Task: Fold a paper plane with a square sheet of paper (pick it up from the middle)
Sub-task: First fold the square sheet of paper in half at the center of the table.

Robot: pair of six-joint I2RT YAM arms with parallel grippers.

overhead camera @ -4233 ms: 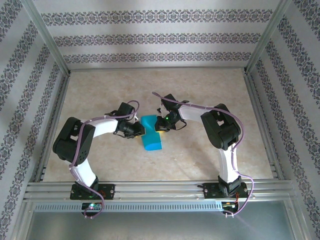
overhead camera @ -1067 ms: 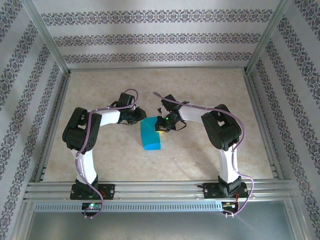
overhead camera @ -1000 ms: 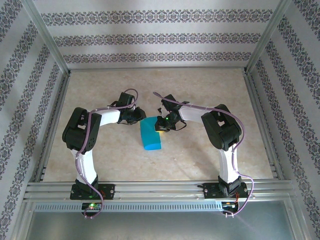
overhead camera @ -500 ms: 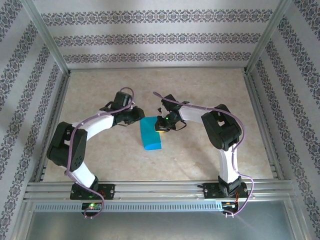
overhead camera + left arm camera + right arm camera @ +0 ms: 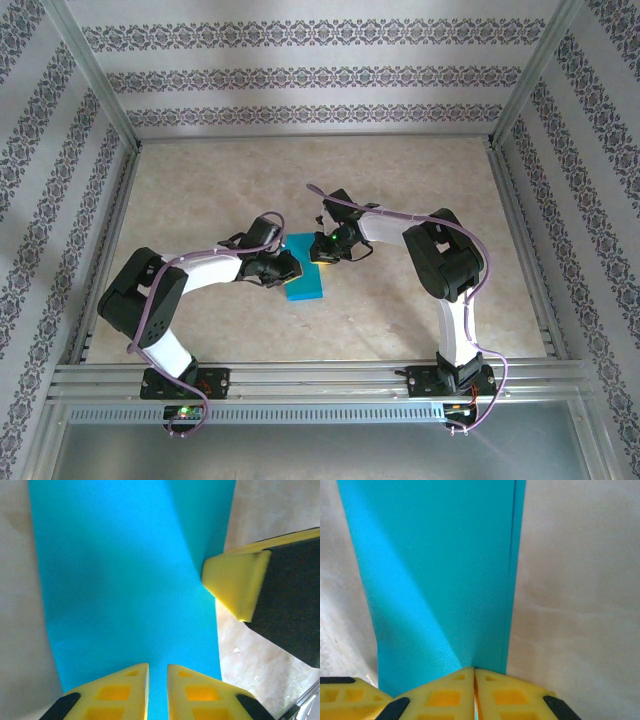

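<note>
Thin teal-blue square sheet of paper [image 5: 310,285], doubled into a long strip of 2 layers, lies flat at the middle of the beige marbled tabletop [image 5: 420,180]. The black-and-yellow right gripper [image 5: 474,672], just right of that middle, has its fingers pressed together on the right long edge of the strip and appears to pinch it. The black-and-yellow left gripper [image 5: 157,672], just left of the middle, has its fingers drawn almost together over the strip, with a thin slit of teal between them. Whether they nip the paper or only bear down on it, I cannot tell.

The risks, as I judge them:
- A pull by 1 gripper while the other clamps could tear or buckle the sheet.
- The 2 layers could slide apart, so the next crease runs crooked.
- The 2 grippers work close together and could knock each other.
</note>
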